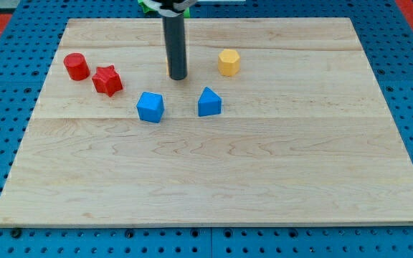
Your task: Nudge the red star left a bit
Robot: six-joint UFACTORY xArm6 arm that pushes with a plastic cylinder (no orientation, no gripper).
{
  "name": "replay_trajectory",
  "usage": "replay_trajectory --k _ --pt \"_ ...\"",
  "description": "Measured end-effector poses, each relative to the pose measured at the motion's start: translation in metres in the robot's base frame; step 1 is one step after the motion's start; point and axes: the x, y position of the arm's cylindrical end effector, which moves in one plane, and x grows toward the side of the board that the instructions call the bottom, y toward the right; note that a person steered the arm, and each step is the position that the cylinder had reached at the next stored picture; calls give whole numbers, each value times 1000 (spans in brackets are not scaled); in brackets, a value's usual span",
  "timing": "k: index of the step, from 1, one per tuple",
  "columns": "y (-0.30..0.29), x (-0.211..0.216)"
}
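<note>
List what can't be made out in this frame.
- Arm above the dark rod: cut off by the view's top; my tip shows.
- Small yellowish sliver at the rod's left edge: mostly hidden by the rod, unidentifiable.
- Red star block versus red cylinder block: touching or apart, unclear.

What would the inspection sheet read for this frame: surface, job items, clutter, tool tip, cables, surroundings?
Surface: wooden board, flat, lower half bare.
Job's things: red star near the view's left, close beside the red cylinder; whether they touch cannot be told.
Clutter: blue cube, blue wedge-like block, yellow hexagonal block; a sliver of orange behind the rod, shape hidden.
Grippers: none fitted; my tip rests to the view's right of the red star, apart from it, above the two blue blocks.
Cables: nothing seen.
Surroundings: blue perforated base around the board; red patches at the view's top corners.
</note>
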Motion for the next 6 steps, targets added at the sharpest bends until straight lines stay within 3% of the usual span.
replay_trajectory --k 1,2,6 --pt "-35 28" --pt "-84 27" --pt "-75 30"
